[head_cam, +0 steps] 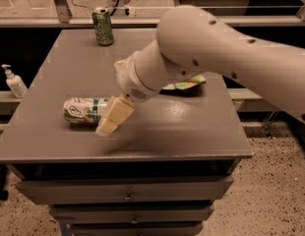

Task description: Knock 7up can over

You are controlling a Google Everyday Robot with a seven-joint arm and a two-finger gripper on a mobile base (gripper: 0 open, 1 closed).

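Counted on and around the table (157, 136): two cans, one pump bottle, one green bag, one arm with one gripper; below the tabletop, at least two drawer fronts.

Far left, off the table, on a lower ledge: pump bottle (15, 82), white, upright; fill level not discernible.

Left half of tabletop, near the front edge: 7up can (83, 110), silvery-white with green band, lying flat on its side, long axis running left to right; which end is the top not discernible, nor whether opened or anything inside.

Just right of that: gripper (109, 124), cream-coloured, angled down and to the left, overlapping the can's right end in this view, tip low over the tabletop; contact with the can not confirmable; fully open.

Far edge of tabletop, left of centre: green can (103, 27), darker, upright, well apart from the fallen can; contents not visible.

Centre to right: arm (216, 48), thick and white, entering from the right edge and crossing above the table.

Right half of tabletop, partly hidden behind the arm: green bag (187, 84), lying flat; contents not visible.

Under the tabletop: drawers (128, 190), shut; small knob on each of two fronts; contents hidden.
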